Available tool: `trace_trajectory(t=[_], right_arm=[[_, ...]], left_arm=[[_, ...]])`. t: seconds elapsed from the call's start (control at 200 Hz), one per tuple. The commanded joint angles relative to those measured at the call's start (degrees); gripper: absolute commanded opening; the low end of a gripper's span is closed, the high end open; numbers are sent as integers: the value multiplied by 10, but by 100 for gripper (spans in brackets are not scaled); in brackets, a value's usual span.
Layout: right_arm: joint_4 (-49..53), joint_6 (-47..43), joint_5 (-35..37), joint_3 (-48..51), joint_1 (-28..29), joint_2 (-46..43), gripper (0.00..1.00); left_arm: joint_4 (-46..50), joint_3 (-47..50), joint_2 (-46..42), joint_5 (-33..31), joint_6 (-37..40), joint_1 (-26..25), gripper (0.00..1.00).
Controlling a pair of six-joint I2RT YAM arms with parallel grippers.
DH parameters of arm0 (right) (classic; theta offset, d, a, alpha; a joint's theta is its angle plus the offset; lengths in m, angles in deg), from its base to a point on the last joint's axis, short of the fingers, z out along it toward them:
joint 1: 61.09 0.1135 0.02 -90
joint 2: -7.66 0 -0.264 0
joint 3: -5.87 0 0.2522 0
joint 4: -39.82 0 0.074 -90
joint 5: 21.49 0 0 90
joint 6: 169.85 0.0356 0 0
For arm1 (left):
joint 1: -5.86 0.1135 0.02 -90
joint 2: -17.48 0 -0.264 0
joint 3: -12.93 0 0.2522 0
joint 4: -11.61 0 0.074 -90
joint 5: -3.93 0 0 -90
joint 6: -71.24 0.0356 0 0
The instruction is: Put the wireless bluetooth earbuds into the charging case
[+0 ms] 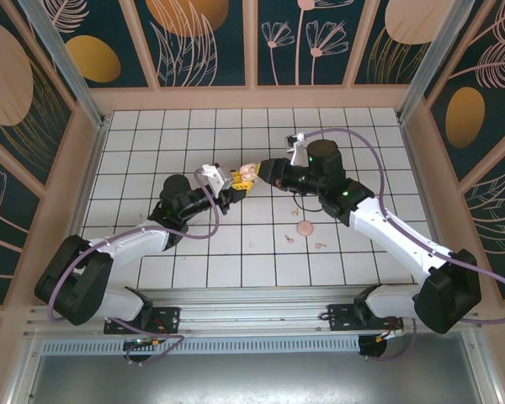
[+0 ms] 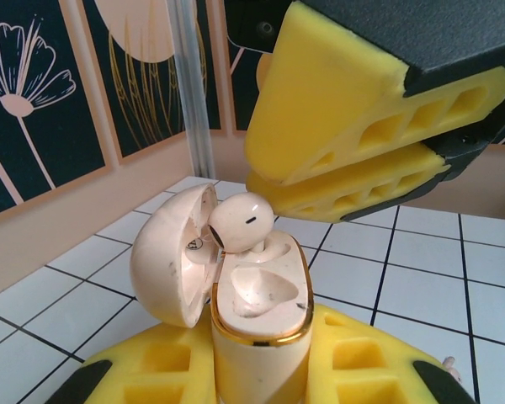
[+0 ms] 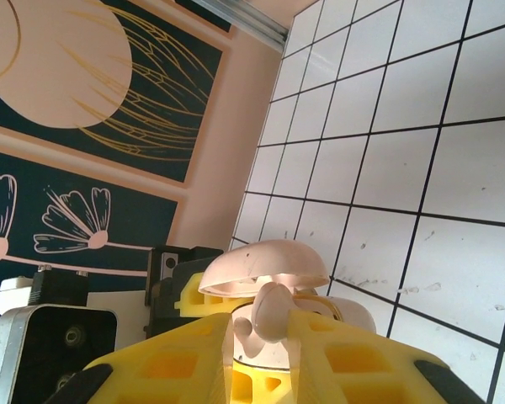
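The pale pink charging case (image 2: 261,345) stands upright between the yellow foam fingers of my left gripper (image 2: 261,370), which is shut on it. Its lid (image 2: 172,252) hangs open to the left. One pale earbud (image 2: 242,220) leans in the far slot, its stem going down into it. The near slot (image 2: 261,290) is empty. My right gripper (image 3: 265,337) comes in from above with nothing between its fingertips. In the top view both grippers (image 1: 234,181) (image 1: 254,171) meet above the tiles at the case (image 1: 246,172).
A small round pink object (image 1: 305,227) lies on the tiled floor in front of the right arm. Three tiny pale pink bits (image 1: 289,239) (image 1: 321,245) lie around it, too small to identify. Patterned walls enclose the floor.
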Motion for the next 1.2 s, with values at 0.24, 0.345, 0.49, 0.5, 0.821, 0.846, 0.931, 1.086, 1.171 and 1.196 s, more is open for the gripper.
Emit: trace_trajectory(t=[0.24,0.345,0.49,0.5,0.821,0.846,0.931,1.086,1.171,1.196], right_arm=[[37,-61,-24,-46,0,17,25],[74,-102,-38,-62,-1,26,25],[108,-146,-51,-72,-13,25,25],[109,-149,-52,-73,-14,25,25],[122,-282,-81,-90,-32,-4,26],[119,-293,-87,-88,-34,-9,26],[117,-330,-96,-88,-38,-24,27],[137,-410,-111,-93,-39,-43,28],[158,-490,-113,-94,-39,-55,29],[164,-522,-118,-93,-39,-60,29]], left_arm=[[-10,-16,-16,24,20,-5,11],[-4,-17,-18,29,26,-5,11],[4,-18,-22,48,32,-6,11],[5,-18,-23,50,33,-5,11],[30,-24,-30,69,44,-5,11],[32,-24,-30,70,45,-5,11],[33,-24,-32,71,45,-5,11],[36,-23,-36,72,45,-5,11],[39,-24,-38,75,47,-5,12],[40,-24,-38,76,48,-6,12]])
